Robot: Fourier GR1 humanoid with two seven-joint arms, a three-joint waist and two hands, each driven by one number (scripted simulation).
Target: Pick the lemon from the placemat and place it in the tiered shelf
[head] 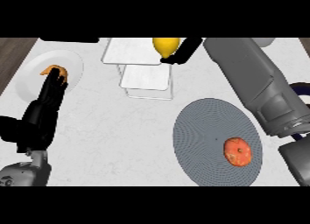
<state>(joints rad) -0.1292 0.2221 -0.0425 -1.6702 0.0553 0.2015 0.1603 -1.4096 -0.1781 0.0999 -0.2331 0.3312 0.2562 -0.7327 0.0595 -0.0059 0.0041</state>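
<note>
Parked at 9 o'clock on the pale tabletop: the left hand, at rest, fingers straight and unclenched, tips pointed toward 12 o'clock and overlapping a white plate at 10 o'clock. Seen on that plate, right at the fingertips: a small brownish-orange piece of food, too unclear to name.

Set near 12 o'clock, toward the far edge: the white tiered shelf, two flat levels stepped one nearer than the other.

Held at 12 o'clock, over the far level: the lemon, with the fingers of the right hand curled and clamped on its side, grey forearm stretched in from 3 o'clock. Could not tell whether touching the level or hanging just above it.

Spread at 5 o'clock: the round grey placemat, with only a round orange-red fruit lying on it, well apart from the lemon.

Judged to be the placing step: picked and carried across, not yet let go. Called for next, on that reading: settling the lemon onto the level, parting the fingers, then backing the hand away toward 3 o'clock without nudging a fruit likely to roll.
</note>
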